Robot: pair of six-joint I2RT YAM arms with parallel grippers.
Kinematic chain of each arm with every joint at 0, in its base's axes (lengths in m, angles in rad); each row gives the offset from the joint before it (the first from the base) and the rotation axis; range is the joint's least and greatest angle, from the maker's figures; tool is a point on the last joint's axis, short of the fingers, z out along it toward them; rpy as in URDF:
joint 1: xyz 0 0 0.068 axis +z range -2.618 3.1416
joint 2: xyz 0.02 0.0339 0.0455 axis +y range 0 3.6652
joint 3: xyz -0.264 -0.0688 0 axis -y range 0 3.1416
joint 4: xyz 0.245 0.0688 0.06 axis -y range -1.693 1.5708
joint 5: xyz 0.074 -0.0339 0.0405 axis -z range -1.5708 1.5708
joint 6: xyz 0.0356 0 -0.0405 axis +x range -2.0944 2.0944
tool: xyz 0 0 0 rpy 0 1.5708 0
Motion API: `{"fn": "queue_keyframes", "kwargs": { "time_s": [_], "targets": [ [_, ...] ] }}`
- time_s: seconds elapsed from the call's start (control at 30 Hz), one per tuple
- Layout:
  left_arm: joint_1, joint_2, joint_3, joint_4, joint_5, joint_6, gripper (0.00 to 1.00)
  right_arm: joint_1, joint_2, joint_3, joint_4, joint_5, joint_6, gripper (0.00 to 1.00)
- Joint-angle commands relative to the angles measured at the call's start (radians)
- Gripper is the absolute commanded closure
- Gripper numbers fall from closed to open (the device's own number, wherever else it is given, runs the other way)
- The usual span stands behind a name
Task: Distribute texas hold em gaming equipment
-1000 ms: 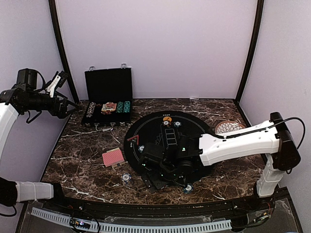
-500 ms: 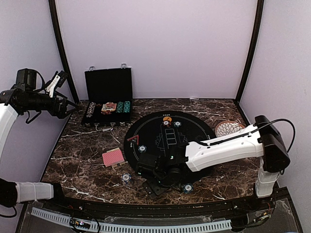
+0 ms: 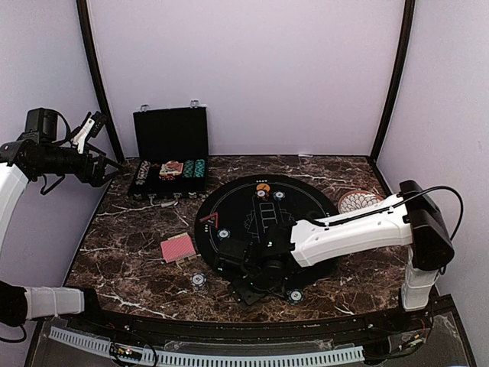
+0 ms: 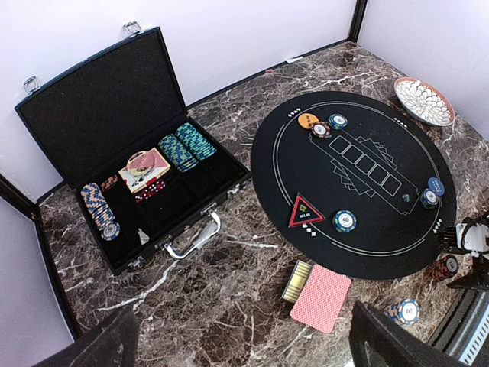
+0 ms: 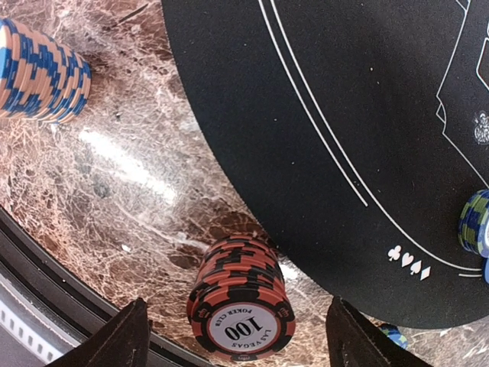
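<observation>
An orange-and-black poker chip stack point(image 5: 241, 302) marked 100 stands on the marble just off the black mat point(image 5: 344, 99). My right gripper point(image 5: 237, 325) is open and straddles it, with a gap on each side. In the top view that gripper point(image 3: 252, 287) is low at the mat's front edge. A blue-and-white chip stack point(image 5: 38, 69) stands to the left. The red-backed card deck point(image 4: 319, 297) lies left of the mat. An orange disc point(image 4: 308, 120), a blue disc point(image 4: 435, 186) and single chips point(image 4: 344, 221) lie on the mat. My left gripper point(image 4: 241, 352) is open and empty, high at the far left.
The open black case point(image 4: 130, 168) at the back left holds chip rows and dice. A white patterned plate point(image 3: 359, 201) sits right of the mat. A red triangle marker point(image 4: 306, 211) lies on the mat's left side. The table's front rail point(image 5: 46, 306) runs close under the right gripper.
My right arm has shifted a little to the left along the mat's front edge. The left arm has stayed still.
</observation>
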Motion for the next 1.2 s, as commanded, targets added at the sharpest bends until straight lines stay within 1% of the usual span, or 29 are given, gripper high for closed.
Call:
{"fn": "queue_keyframes", "kwargs": {
  "time_s": [0.0, 0.23, 0.7, 1.0, 1.07, 1.17],
  "targets": [
    [0.006, -0.009, 0.007, -0.017, 0.022, 0.001, 0.01, -0.020, 0.012, -0.002, 0.013, -0.006, 0.002, 0.23],
    [0.006, -0.008, 0.008, -0.015, 0.019, 0.004, 0.01, -0.048, 0.019, -0.004, 0.035, -0.015, -0.014, 0.28],
    [0.006, -0.006, 0.003, -0.010, 0.019, 0.010, 0.01, -0.055, 0.041, -0.011, 0.050, -0.058, -0.035, 0.28],
    [0.006, -0.004, 0.002, -0.005, 0.020, 0.007, 0.01, -0.055, 0.050, -0.023, 0.056, -0.055, -0.042, 0.32],
    [0.006, -0.004, 0.000, -0.004, 0.021, 0.006, 0.01, -0.055, 0.056, -0.017, 0.050, -0.048, -0.046, 0.34],
    [0.006, -0.005, 0.000, -0.005, 0.021, 0.005, 0.01, -0.055, 0.053, -0.013, 0.054, -0.046, -0.046, 0.40]
  ]
}}
